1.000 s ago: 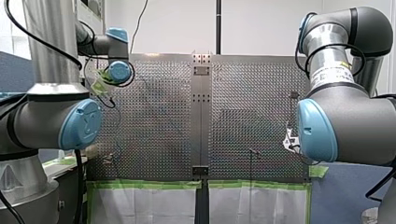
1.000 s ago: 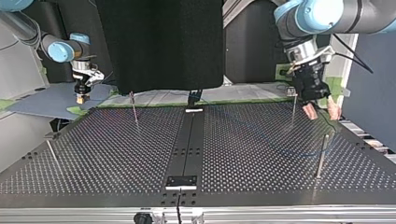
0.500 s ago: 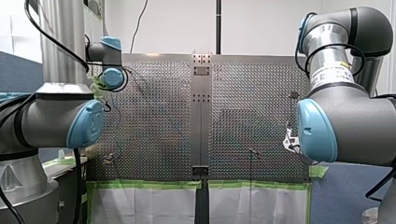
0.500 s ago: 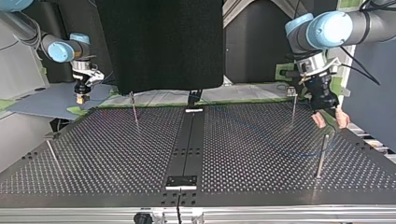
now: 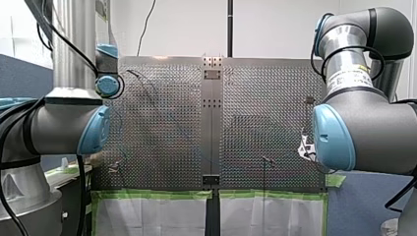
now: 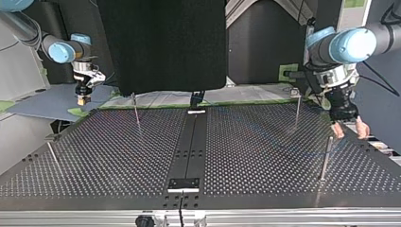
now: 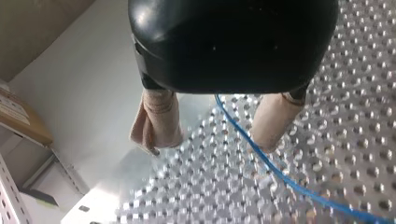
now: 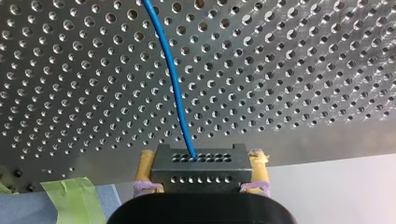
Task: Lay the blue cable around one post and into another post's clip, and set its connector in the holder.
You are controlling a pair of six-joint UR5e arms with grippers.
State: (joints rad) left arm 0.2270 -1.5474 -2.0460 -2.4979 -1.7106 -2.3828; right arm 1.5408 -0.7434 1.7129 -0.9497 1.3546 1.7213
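Currently clamping the connector between right fingers, anchoring the cable; hovering left fingers spread astride it at top view's three o'clock, probably for grabbing.

Spotting my left gripper at the right, pale pads spread wide, near the perforated table edge beside a thin post. Catching my right gripper far left, beyond the table's back corner.
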